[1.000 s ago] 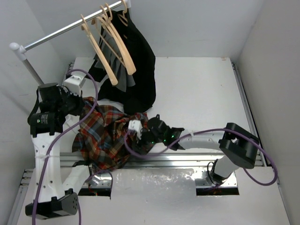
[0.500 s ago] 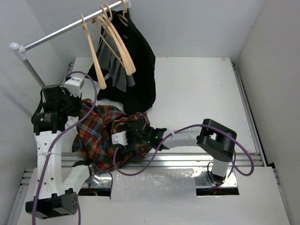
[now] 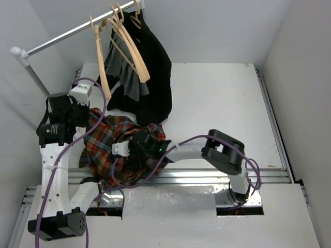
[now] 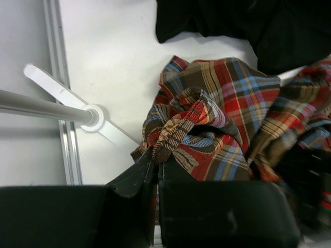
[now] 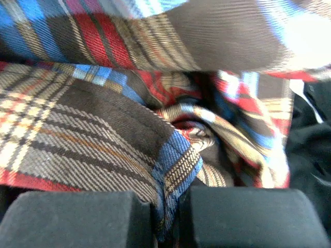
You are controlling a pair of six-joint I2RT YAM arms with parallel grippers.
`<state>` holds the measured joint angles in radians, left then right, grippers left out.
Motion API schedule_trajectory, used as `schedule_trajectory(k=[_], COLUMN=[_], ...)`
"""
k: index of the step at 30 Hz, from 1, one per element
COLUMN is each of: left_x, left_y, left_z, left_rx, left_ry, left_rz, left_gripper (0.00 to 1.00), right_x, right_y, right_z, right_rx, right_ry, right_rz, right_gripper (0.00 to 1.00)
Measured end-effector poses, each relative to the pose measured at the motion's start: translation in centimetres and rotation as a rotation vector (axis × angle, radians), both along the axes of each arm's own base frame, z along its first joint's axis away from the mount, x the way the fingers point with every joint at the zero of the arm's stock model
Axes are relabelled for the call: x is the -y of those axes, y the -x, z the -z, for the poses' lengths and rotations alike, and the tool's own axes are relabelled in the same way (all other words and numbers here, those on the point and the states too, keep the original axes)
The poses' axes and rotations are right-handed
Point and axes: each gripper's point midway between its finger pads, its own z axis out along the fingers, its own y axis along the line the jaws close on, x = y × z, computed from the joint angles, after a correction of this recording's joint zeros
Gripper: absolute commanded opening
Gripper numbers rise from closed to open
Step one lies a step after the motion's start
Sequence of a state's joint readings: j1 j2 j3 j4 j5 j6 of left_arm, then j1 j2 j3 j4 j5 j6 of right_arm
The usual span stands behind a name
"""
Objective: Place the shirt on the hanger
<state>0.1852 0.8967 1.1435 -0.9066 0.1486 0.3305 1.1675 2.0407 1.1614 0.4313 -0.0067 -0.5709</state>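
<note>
The plaid shirt (image 3: 106, 147) lies in a crumpled heap at the table's near left. My left gripper (image 3: 92, 117) is shut on a bunched fold at its upper left edge; in the left wrist view that fold of the shirt (image 4: 207, 119) rises from between the closed jaws of the left gripper (image 4: 156, 159). My right gripper (image 3: 117, 154) reaches left across the heap and is shut on a hemmed edge of the shirt (image 5: 103, 129), pinched at the right gripper (image 5: 168, 209). A tan hanger (image 3: 100, 59) hangs from the rail (image 3: 62, 37), empty, among several alike.
A black garment (image 3: 155, 77) and a grey one (image 3: 124, 70) hang from the rail and drape onto the table behind the shirt. The rail's pole and white foot (image 4: 93, 116) stand by the table's left metal edge (image 4: 70, 150). Purple cables loop over both arms.
My right arm has swung further left over the shirt, and its jaws have gone from open to shut on the cloth. The leftmost hanger has swung. The left gripper kept its hold.
</note>
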Motion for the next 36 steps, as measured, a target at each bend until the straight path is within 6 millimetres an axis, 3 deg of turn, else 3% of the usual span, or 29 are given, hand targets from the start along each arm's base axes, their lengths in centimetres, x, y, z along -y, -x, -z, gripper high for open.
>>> schedule_trajectory(k=[4,10,13,16,17,20,23,25,27,28,29,31,33,35,36], left_x=[-0.4,-1.0,-1.1,-0.4,0.1,1.5,2.6,3.0,3.1,3.0,3.0,3.1,3.8,4.9,5.7], left_y=[-0.8,-2.6,-4.1,-5.6,-6.0,-6.8,-6.9,-6.7,-6.6,-6.6,-6.6,-6.3,-5.8,-4.8,-4.0], left_z=[0.0,0.8,1.0,1.2,1.1,-0.1,-1.7,-2.8,-3.9,-4.5,-5.0,-6.0,-7.4,-8.7,-9.0], left_rx=[0.018,0.03,0.04,0.048,0.055,0.102,0.161,0.19,0.217,0.231,0.243,0.261,0.283,0.3,0.299], left_ry=[-0.01,-0.018,-0.019,0.009,0.024,0.067,0.091,0.095,0.091,0.087,0.085,0.089,0.098,0.111,0.124], left_rz=[-0.017,-0.03,-0.021,0.029,0.056,0.13,0.187,0.208,0.208,0.204,0.198,0.197,0.229,0.293,0.338], left_gripper=[0.0,0.0,0.07,0.23,0.32,0.49,0.53,0.53,0.53,0.53,0.52,0.49,0.48,0.48,0.48], right_x=[2.4,9.0,11.5,12.3,12.5,12.7,13.0,12.6,11.4,10.4,8.9,5.3,3.2,3.6,4.8], right_y=[0.7,0.7,1.4,2.6,3.0,5.3,7.2,6.8,5.2,4.1,2.9,0.2,-2.4,-3.2,-3.0], right_z=[-4.5,-16.5,-22.5,-28.4,-30.4,-36.2,-40.5,-42.1,-41.9,-40.3,-40.4,-36.4,-29.1,-20.6,-16.9], right_rx=[-0.023,-0.032,-0.043,-0.07,-0.073,-0.083,-0.104,-0.109,-0.145,-0.199,-0.219,-0.331,-0.442,-0.555,-0.608], right_ry=[-0.037,-0.214,-0.288,-0.344,-0.366,-0.443,-0.497,-0.521,-0.498,-0.436,-0.438,-0.353,-0.216,-0.035,0.052], right_rz=[0.038,0.155,0.182,0.178,0.175,0.14,0.111,0.14,0.216,0.272,0.294,0.37,0.477,0.589,0.643], right_gripper=[0.0,0.0,0.0,0.0,0.0,0.0,0.0,0.0,0.0,0.0,0.0,0.0,0.0,0.0,0.0])
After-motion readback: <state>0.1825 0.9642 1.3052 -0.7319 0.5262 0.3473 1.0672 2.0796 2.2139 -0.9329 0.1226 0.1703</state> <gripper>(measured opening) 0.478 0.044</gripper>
